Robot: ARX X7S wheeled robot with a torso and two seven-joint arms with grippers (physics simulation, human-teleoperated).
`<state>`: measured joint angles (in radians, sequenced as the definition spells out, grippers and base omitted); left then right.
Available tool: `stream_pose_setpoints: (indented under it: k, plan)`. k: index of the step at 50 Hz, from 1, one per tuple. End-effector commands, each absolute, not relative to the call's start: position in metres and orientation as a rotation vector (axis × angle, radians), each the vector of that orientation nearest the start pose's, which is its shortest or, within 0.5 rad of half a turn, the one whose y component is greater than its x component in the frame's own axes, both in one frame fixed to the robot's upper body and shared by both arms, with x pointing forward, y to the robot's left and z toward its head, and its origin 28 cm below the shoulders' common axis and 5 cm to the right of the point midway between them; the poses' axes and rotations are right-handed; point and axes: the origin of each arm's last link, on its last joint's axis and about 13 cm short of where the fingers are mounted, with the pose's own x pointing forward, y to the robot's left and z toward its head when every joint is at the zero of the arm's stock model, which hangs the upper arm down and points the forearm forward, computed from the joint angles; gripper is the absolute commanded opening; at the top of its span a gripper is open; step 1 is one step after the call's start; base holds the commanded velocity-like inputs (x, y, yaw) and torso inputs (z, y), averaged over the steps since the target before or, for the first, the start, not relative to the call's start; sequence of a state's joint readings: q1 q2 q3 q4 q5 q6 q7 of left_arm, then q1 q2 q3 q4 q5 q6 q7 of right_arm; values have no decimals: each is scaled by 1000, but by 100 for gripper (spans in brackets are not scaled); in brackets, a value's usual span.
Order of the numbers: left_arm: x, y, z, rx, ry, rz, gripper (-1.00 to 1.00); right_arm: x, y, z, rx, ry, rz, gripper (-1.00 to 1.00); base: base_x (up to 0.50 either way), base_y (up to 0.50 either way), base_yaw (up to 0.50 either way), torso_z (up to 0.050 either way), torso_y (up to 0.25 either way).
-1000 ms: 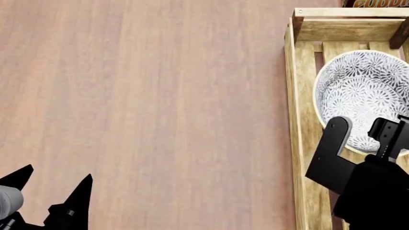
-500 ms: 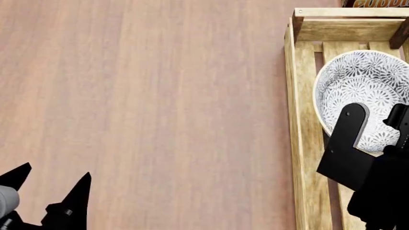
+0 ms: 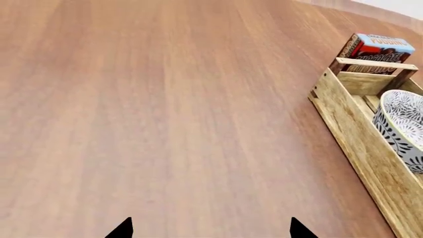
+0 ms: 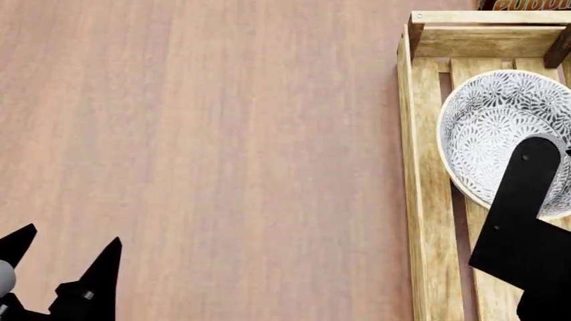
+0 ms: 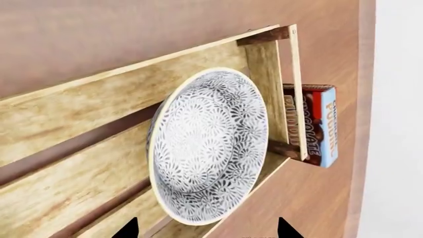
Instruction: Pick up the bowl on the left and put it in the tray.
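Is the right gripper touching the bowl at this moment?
Apart. In the right wrist view the gripper shows only two jaw tips at the frame edge, spread wide, with the bowl lying free on the tray slats between them.

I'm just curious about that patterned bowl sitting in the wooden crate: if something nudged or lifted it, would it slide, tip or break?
The bowl looks like glazed ceramic, so probably stiff, smooth and breakable if dropped. Its wide, shallow shape suggests it would rock rather than tip right over. It sits on the slatted bottom of the tray, whose low sides would likely stop a slide.
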<state>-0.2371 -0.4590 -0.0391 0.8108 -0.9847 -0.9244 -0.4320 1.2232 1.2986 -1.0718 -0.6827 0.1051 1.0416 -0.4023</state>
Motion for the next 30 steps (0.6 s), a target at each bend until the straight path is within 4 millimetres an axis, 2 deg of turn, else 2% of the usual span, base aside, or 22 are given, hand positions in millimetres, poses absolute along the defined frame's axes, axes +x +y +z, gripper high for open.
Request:
stream_pose_setpoints:
  k: [1,6,10,12,13,19,20,21,23,24,25,28,30]
  plan:
    - [184,226,170,-100,42,-243,100,181,-241,290,-1377,261,223,100,0,0,0,0,0]
    - [183,227,171,-95,44,-236,100,158,-238,298,-1358,164,187,100,0,0,0,0,0]
    - [180,228,173,-99,28,-240,100,145,-224,299,-1276,28,139,100,0,0,0,0,0]
    - [175,231,173,-105,-7,-242,100,142,-215,284,-1137,-36,79,100,0,0,0,0,0]
    - [173,232,173,-112,-6,-239,100,143,-214,279,-1127,-77,34,100,0,0,0,0,0]
    - [157,242,179,-146,-84,-236,100,132,-178,235,-674,-205,73,100,0,0,0,0,0]
    - [154,244,180,-155,-86,-232,100,129,-178,224,-685,-196,21,100,0,0,0,0,0]
    - [150,246,180,-151,-99,-219,100,131,-163,208,-630,-65,8,100,0,0,0,0,0]
    - [143,250,178,-141,-110,-207,100,148,-123,206,-394,-357,325,100,0,0,0,0,0]
    - [141,252,177,-144,-111,-200,100,143,-105,208,-123,-404,496,100,0,0,0,0,-10]
    - [137,255,177,-152,-113,-191,100,137,-108,208,6,-404,539,100,0,0,0,0,0]
    - [125,260,176,-174,-124,-207,100,122,-136,199,104,-409,275,100,0,0,0,0,0]
    - [116,262,174,-189,-132,-239,100,106,-165,191,66,-417,61,100,0,0,0,0,0]
